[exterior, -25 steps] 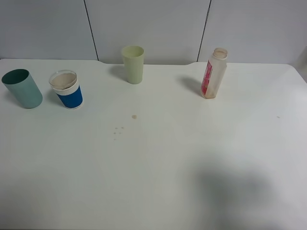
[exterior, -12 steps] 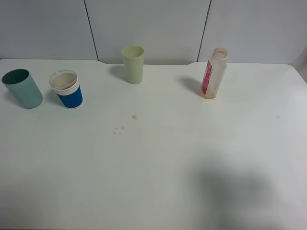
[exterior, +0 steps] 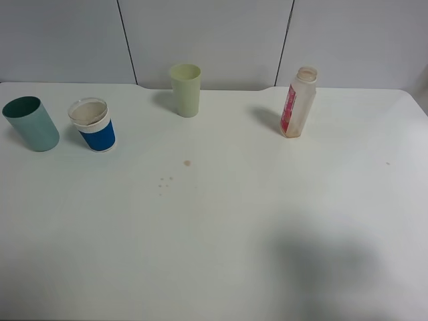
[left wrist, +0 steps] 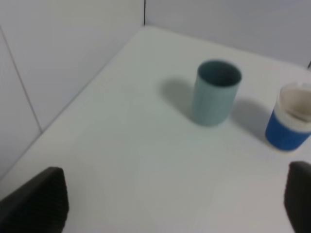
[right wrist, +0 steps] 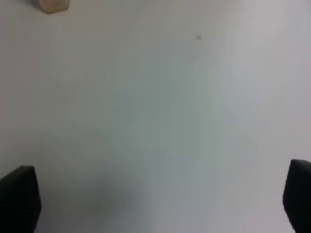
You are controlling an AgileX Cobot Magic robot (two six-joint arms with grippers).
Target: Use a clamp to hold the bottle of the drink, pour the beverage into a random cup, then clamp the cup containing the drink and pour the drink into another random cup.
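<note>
So, L to R on the table (exterior: 221, 227): teal cup (exterior: 31, 123), blue cup (exterior: 93, 125), pale green cup (exterior: 186, 89), then bottle (exterior: 298, 102) upright at the far right, cap off. Both my grippers, left gripper (left wrist: 175, 204) and right gripper (right wrist: 160, 204), have fingers wide apart, holding nothing. Best approach, I reckon: right arm to the bottle, grab mid-body, squeeze gently & keep it vertical.

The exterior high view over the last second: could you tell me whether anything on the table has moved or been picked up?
Nothing has visibly changed. The bottle, the pale green cup, the blue and white cup and the teal cup stand where they were, untouched, and neither arm has entered that view.
</note>
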